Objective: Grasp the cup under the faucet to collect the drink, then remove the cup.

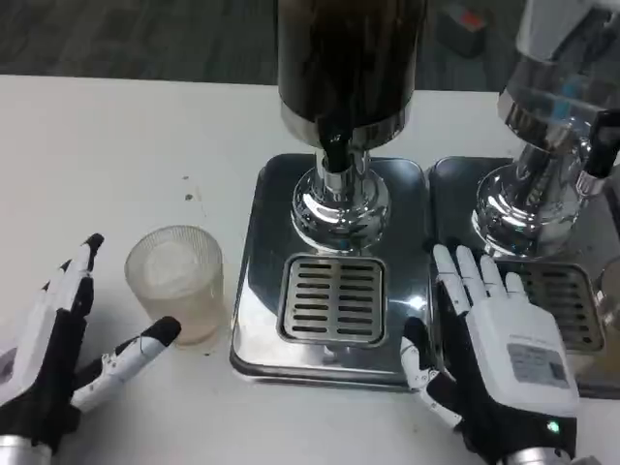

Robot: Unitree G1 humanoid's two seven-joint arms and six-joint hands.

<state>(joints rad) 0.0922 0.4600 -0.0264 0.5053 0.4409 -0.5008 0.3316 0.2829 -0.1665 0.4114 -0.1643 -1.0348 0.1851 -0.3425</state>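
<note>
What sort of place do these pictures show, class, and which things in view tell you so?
Probably a drinks station or self-serve beverage counter: a dark drink dispenser with a faucet stands over a steel drip tray, and a ribbed plastic cup waits on the white table.

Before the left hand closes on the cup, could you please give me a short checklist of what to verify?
1. Left hand open, fingers apart: ok.
2. Cup upright on the table: ok.
3. Left hand touching the cup: not ok, its thumb is close beside it, but apart.
4. Drip grate under the faucet free for the cup: ok.
5. Right hand clear of the grate: ok, it hovers to the grate's right, over the tray.
6. Cup's contents: cannot tell, it looks frosted.
</note>
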